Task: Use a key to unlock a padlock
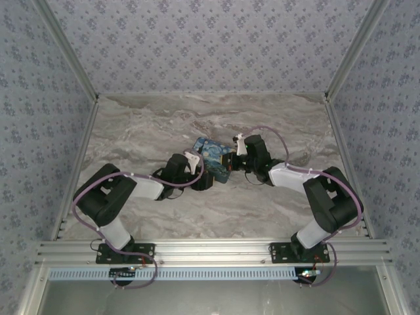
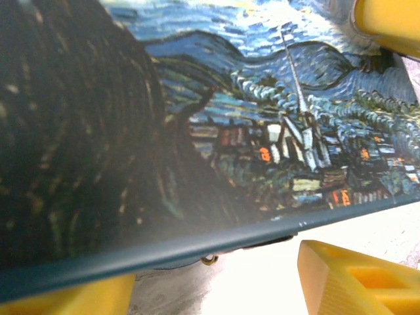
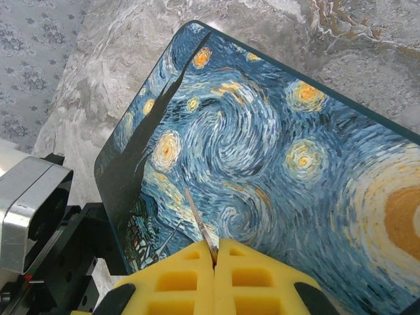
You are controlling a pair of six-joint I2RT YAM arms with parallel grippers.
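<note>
The starry-night painted box (image 1: pixel 211 152) lies mid-table between both arms. My right gripper (image 3: pixel 215 252) is shut on the key (image 3: pixel 199 220), a thin grey metal sliver that sticks out of the yellow pads over the box lid (image 3: pixel 282 144). In the top view this gripper (image 1: pixel 231 161) hovers at the box's right end. My left gripper (image 2: pixel 216 269) is open at the box's near edge (image 2: pixel 197 244), one yellow finger (image 2: pixel 354 279) on each side. A small metal loop (image 2: pixel 210 260) peeks out under that edge beside a teal bulge, probably the padlock; the rest is hidden.
The marble table (image 1: pixel 197 118) is walled by patterned panels on three sides. The left arm's black wrist and silver camera housing (image 3: pixel 33 203) sit close to the box's lower-left corner. A yellow finger (image 2: pixel 387 20) of the other gripper shows at the box's far corner.
</note>
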